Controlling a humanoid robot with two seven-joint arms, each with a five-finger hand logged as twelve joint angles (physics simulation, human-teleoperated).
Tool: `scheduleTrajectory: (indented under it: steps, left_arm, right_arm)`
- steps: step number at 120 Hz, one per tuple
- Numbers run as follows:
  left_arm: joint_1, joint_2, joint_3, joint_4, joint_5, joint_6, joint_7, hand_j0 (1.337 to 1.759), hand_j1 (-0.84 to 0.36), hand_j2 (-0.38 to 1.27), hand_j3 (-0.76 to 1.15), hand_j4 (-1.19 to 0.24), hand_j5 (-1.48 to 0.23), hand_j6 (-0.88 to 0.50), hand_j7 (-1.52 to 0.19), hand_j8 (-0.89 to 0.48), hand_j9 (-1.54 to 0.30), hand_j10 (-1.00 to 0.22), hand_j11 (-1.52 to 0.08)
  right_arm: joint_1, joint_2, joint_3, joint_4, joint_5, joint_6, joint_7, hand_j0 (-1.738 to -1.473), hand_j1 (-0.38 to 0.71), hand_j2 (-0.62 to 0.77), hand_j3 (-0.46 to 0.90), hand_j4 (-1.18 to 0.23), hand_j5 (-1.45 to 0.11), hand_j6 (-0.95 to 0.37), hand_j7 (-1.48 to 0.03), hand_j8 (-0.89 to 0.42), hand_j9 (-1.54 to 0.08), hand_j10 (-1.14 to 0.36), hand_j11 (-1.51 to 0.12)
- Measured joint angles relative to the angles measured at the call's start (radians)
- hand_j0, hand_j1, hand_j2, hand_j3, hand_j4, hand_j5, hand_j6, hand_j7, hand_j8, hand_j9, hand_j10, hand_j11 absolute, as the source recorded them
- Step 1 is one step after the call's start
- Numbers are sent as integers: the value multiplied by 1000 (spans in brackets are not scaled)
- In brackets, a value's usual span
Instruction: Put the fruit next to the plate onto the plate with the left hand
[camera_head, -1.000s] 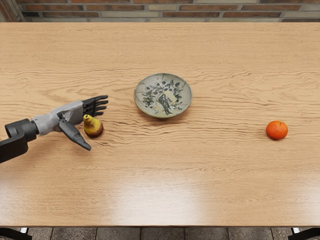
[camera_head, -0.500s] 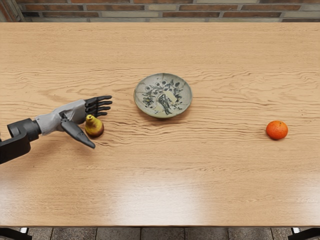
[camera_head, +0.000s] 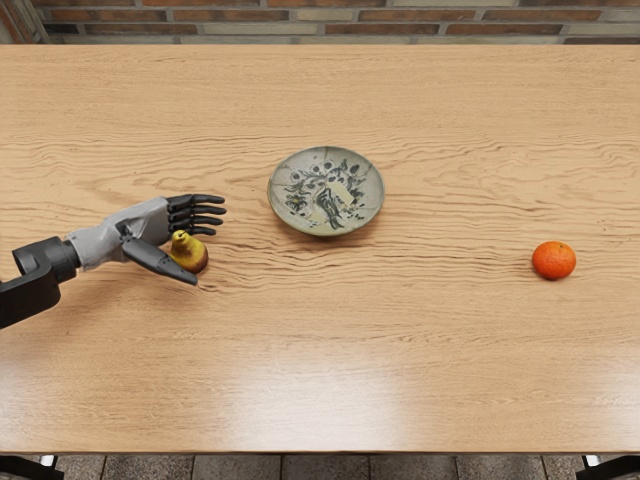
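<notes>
left of the plate (camera_head: 326, 190), the left hand (camera_head: 150, 232) brackets the pear (camera_head: 189, 254), fingers (camera_head: 205, 209) apart, seemingly ungripped.

Left hand (camera_head: 160, 232) slightly farther right than before, thumb closer against the pear (camera_head: 189, 252).

open table (camera_head: 400, 350) runs from pear (camera_head: 189, 254) to plate (camera_head: 326, 190), free passage. orange (camera_head: 553, 260) far right, well apart from that lane. wide bare wood nearer the camera.
</notes>
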Motion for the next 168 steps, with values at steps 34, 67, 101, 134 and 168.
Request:
scheduleTrajectory:
  steps: [34,67,101,134,168]
  left_arm:
    - [7,0,-15,0,-1,0,0,1658,-44,70,0,-333,-429,-333,-429,-333,-429,-332,-429]
    - [10,3,-22,-1,-1,0,0,1658,-154,88,0,-424,-548,-424,-548,-424,-548,-423,-548]
    - [22,0,-33,-2,-1,0,0,1658,-247,104,0,-501,-650,-502,-650,-501,-649,-501,-649]
    - [29,-2,-34,-4,-3,-2,0,1658,-345,123,0,-582,-762,-582,-762,-581,-763,-583,-756]
    - [36,-7,-37,-1,-12,-8,0,1655,-389,97,0,-669,-897,-670,-897,-669,-897,-516,-896]
  right_arm:
    - [0,0,0,0,0,0,0,-1658,-314,-6,0,-30,-38,-30,-38,-30,-38,-29,-38]
    - [0,0,0,0,0,0,1,-1658,-314,-6,0,-30,-38,-30,-38,-30,-38,-29,-38]
    - [0,0,0,0,0,0,0,-1658,-314,-6,0,-30,-38,-30,-38,-30,-38,-29,-38]
    - [0,0,0,0,0,0,0,-1658,-314,-6,0,-30,-38,-30,-38,-30,-38,-29,-38]
    - [0,0,0,0,0,0,1,-1658,-314,-6,0,-30,-38,-30,-38,-30,-38,-30,-38]
